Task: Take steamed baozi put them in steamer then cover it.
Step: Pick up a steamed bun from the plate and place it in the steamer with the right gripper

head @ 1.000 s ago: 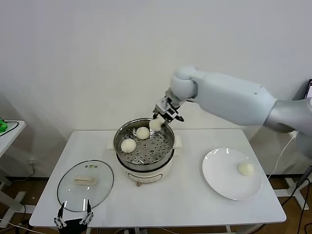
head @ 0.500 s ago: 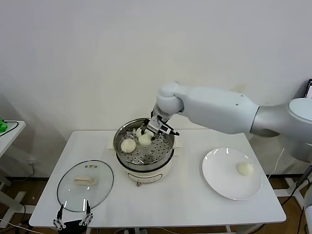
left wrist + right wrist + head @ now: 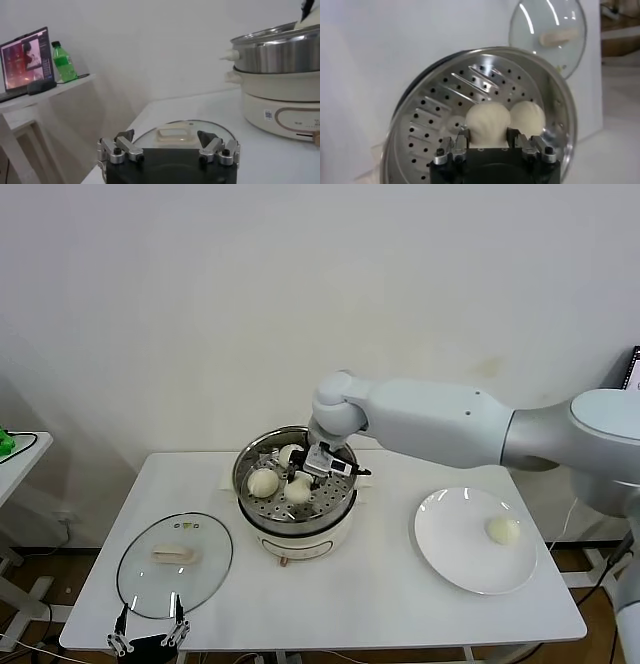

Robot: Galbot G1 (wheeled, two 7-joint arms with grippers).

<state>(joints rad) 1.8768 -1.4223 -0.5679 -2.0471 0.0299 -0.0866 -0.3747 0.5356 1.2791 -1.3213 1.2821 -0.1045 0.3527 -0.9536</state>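
A plain white wall rises behind a white bench (image 3: 400, 584). Near the middle of the bench, toward its far edge, stands the steamer (image 3: 296, 496), a shiny steel pot with a perforated floor on a white cooker base.

The right arm reaches in from the right side, and the right gripper (image 3: 303, 474) is lowered inside the steamer. In the right wrist view its fingers (image 3: 460, 140) hold a steamed baozi (image 3: 487, 123) that is still being lowered toward the perforated floor. A second bun (image 3: 527, 117) sits just beside it, the two close enough to seem touching. In the head view this second bun (image 3: 263, 482) lies toward the steamer's left side, and a third pale bun (image 3: 290, 453) is partly hidden behind the gripper near the far wall of the pot.

One more bun (image 3: 503, 530) lies on a flat white plate (image 3: 450, 554) near the bench's right edge, well apart from the steamer.

A round glass lid (image 3: 175, 562) with a cream handle lies flat near the front left corner of the bench. The left gripper (image 3: 150, 642) is parked just past the front edge beside that lid, its fingers (image 3: 120, 149) spread and holding nothing.
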